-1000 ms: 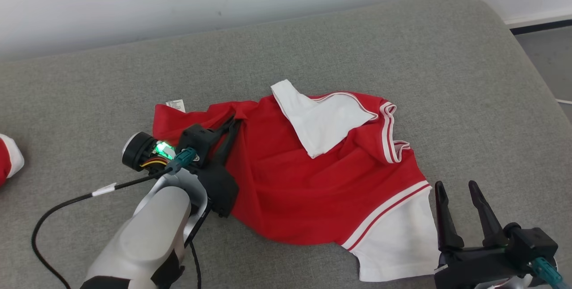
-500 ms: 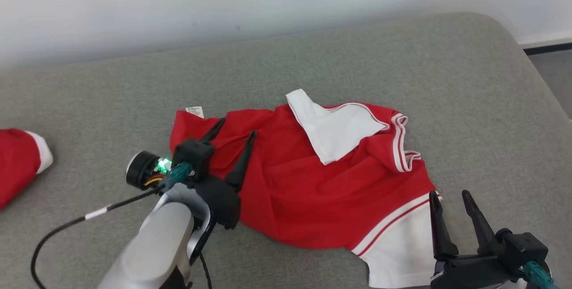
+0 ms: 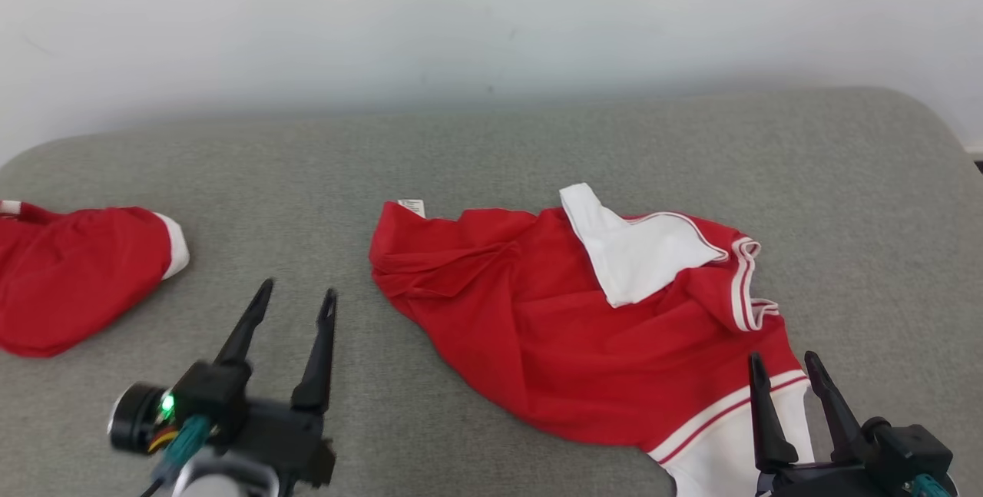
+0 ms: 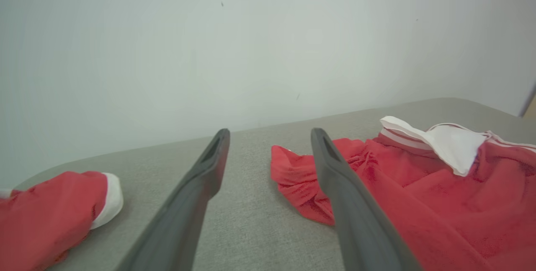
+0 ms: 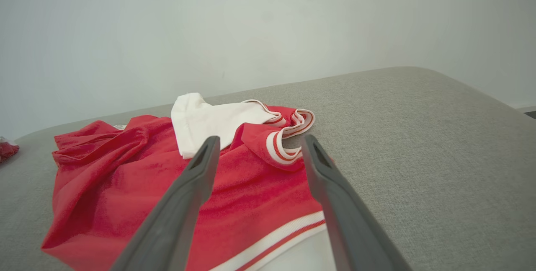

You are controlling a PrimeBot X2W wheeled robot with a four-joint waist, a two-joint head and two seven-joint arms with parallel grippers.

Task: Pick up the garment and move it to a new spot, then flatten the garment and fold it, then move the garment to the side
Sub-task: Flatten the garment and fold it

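Two garments lie on the grey padded surface (image 3: 537, 151). The task's garment (image 3: 537, 328), red with white panels and striped trim, is spread and rumpled at centre-right. A second red garment (image 3: 69, 282) with a white cuff sits well apart at the far left.

There are two hands, each with two dark fingers. The left hand (image 3: 298, 288) is over bare surface between the two garments, its fingers apart with nothing between them. The right hand (image 3: 782, 359) has its fingers spread too, with the tips over the garment's near white hem (whether they touch the cloth cannot be told).

The head view takes in both hands and both garments together, and shows a small white label (image 3: 412, 207) at the garment's far-left corner. The left wrist view gives the bunched folds of that left edge (image 4: 301, 187) from low down, with the second garment's cuff (image 4: 109, 197) beside them. The right wrist view brings out the curled, striped collar (image 5: 289, 137) and the folded-over white panel (image 5: 209, 122).
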